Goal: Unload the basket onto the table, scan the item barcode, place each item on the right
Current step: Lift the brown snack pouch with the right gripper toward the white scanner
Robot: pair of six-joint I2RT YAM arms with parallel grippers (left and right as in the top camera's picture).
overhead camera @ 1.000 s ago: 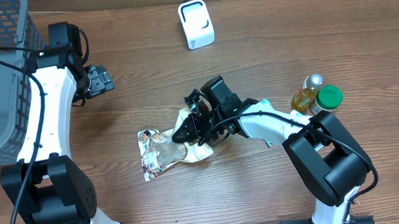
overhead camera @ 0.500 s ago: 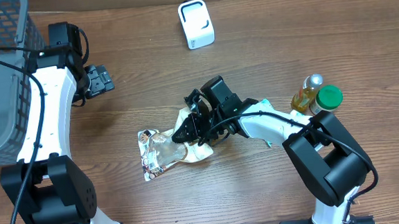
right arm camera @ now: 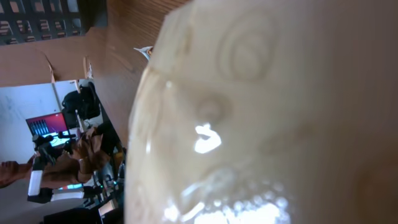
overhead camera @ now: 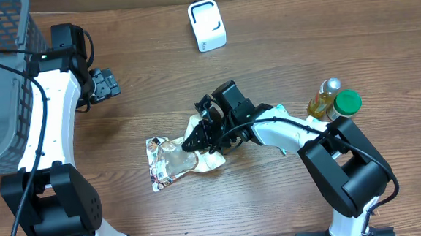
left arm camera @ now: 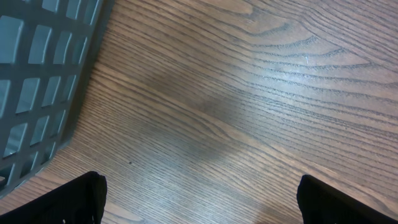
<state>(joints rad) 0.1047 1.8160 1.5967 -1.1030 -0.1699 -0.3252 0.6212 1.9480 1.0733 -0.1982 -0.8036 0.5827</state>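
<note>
**Pouch Gripped, Nothing Moved: Scan on Hold**

Shows no shift at all over the past second, with both arms and every object sitting exactly where they were. Grips the crinkled pouch (overhead camera: 171, 161) by its right-hand edge with the right gripper (overhead camera: 198, 141), jaws clenched on the cream-coloured film. Leaves the rest of the pouch apparently resting on the table (overhead camera: 279, 48), a little near of centre. Fills the right wrist view with glossy cream packaging and gives no sign of a barcode there.

Holds the left gripper (overhead camera: 108, 85) spread wide and empty at the far left, just beside the grey basket (overhead camera: 0, 28), with only bare wood grain between its tips. Leaves the white scanner (overhead camera: 207, 25) standing at the far edge, well apart from the pouch, and the bottles (overhead camera: 326, 96) untouched at the right.

Reads as a pause after the grasp rather than progress, with the scan itself not yet begun. Calls, most likely, for lifting the pouch, carrying it far toward the scanner, and turning whichever face bears the code toward it. Risks a floppy pouch folding over and hiding that code.
</note>
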